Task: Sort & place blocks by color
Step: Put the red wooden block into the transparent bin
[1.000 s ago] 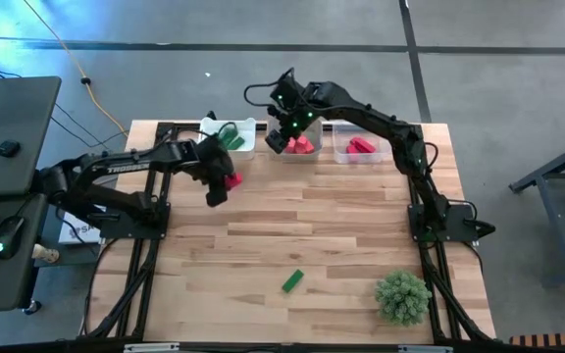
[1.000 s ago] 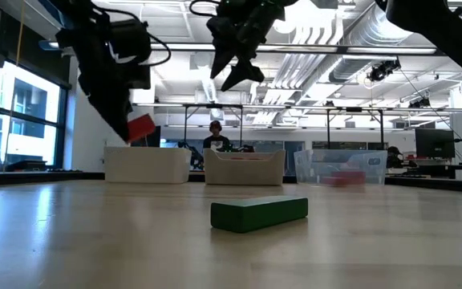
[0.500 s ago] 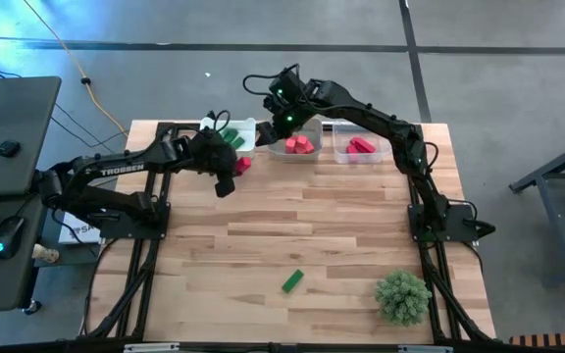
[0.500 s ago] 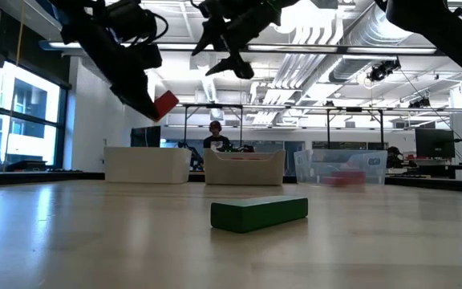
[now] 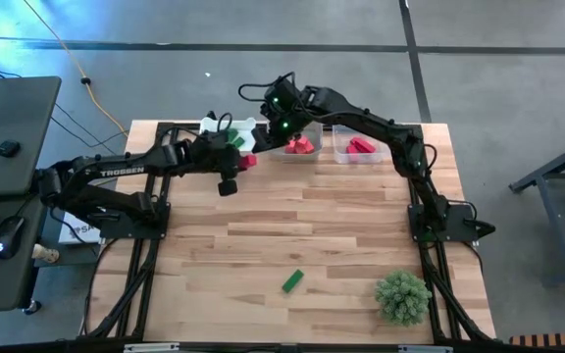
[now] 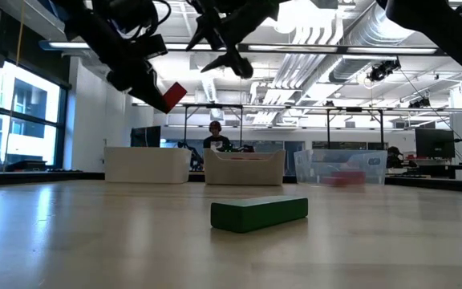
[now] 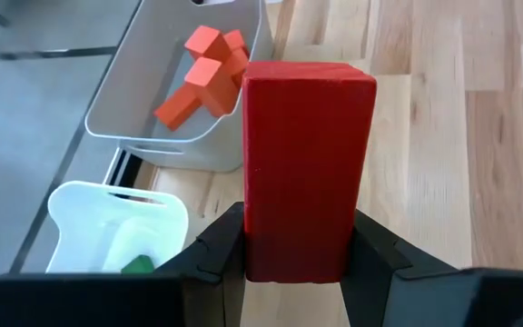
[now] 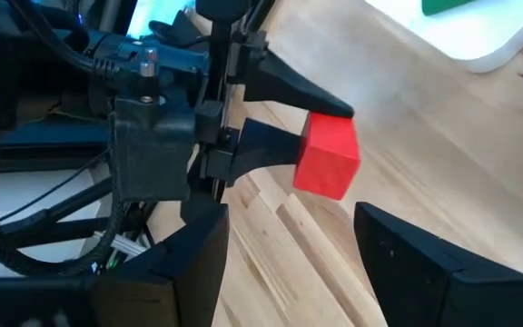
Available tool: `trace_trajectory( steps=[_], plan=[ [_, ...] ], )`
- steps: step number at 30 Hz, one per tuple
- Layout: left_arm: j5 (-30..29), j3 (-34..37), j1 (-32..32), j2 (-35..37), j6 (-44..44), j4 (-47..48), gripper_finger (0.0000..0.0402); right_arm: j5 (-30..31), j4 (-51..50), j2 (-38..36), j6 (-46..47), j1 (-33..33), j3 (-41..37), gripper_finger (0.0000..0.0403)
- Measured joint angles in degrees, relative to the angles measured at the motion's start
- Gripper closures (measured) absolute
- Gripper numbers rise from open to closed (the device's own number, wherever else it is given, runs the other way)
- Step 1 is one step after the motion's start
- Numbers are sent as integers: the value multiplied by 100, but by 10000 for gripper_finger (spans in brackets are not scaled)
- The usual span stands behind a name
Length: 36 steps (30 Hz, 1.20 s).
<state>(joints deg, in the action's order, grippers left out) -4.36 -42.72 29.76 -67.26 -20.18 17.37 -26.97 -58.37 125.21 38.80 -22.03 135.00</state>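
Left gripper [image 5: 235,163] aloft over the far-left part of the table, pinching a red block [image 7: 305,168] by two opposite flat faces; most of the bar sticks out past the fingertips. In the low view the block [image 6: 172,96] hangs tilted, well above the wood.

Right gripper [image 5: 276,123] close by, also raised, just over the far trays, fingers part open and empty. Its wrist camera looks straight at the held block [image 8: 327,154] across a small gap.

Handling, as a judgement: the block looks rigid and solid, sharp-edged, light enough for a two-finger pinch. Smooth painted faces could slip or pivot if gripped near one end, as now. Best hold is across parallel flat sides near the middle. Not fragile; a short drop into a tray should do no harm.

Other blocks: a green block [image 5: 292,281] lies flat on the near middle of the table, alone. Red blocks [image 5: 302,145] sit in the middle tray [image 5: 314,153]; more red ones [image 5: 362,147] in the clear right tray [image 5: 339,149]; green ones [image 5: 231,138] in the white left tray [image 5: 247,126].

Surface: pale plank tabletop [image 5: 341,235], level, matte. A bushy green ball [image 5: 402,296] stands at the near right corner.

Room: grey floor, a desk at left, open ceiling with ducts; a person [image 6: 214,138] sits far behind the trays.
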Motion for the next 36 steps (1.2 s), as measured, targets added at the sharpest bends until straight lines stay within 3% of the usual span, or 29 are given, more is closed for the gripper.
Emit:
trace_trajectory(
  steps=[13, 28, 32, 36],
  plan=[
    [-125, -290, -446, 0, -118, 132, 293, 713, -23, 4, 193, 425, 0, 176],
    [-326, -902, -481, 0, -256, 259, 293, 1415, -87, 4, 473, 613, 0, 178],
    [-341, -907, -481, 0, -254, 315, 293, 1443, -34, 4, 492, 610, 0, 201],
    [-356, -907, -481, 0, -254, 412, 292, 1448, 9, 4, 507, 618, 0, 250]
  ],
)
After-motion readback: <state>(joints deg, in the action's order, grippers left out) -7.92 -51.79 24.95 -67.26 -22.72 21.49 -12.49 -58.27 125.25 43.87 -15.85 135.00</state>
